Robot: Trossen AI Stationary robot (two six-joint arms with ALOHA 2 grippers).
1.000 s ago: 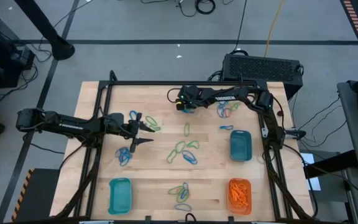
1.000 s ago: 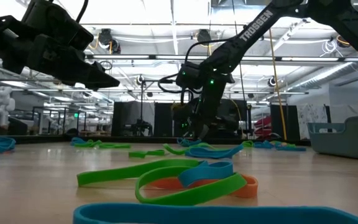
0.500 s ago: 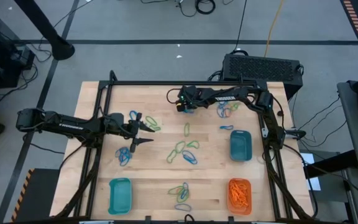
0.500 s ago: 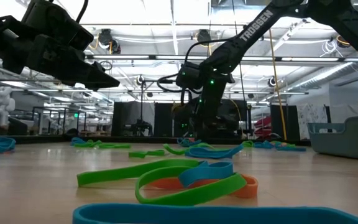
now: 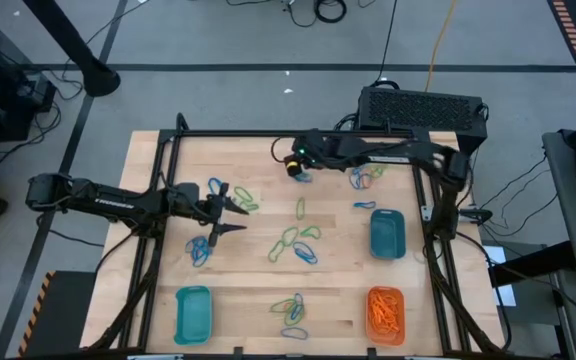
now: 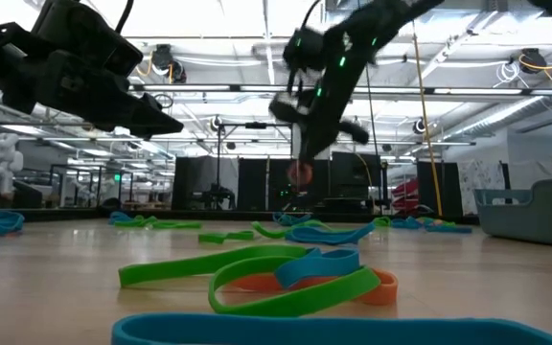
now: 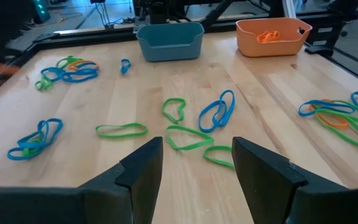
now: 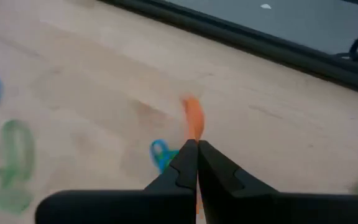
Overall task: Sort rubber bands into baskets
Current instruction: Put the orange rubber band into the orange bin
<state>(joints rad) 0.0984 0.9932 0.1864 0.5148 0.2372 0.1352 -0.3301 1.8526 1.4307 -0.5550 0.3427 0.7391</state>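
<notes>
Nearest the front edge of the table (image 5: 248, 300), the orange basket (image 5: 386, 312) held orange bands. Mid-table, left gripper (image 5: 230, 214) hung spread and empty beside loose bands (image 5: 295, 243). Farthest back, right gripper (image 5: 294, 168) was pinched on an orange band (image 8: 193, 118), lifted clear of the table.

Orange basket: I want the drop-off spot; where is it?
High view: the orange basket sits at the table's near right corner, just below a teal basket.
</notes>
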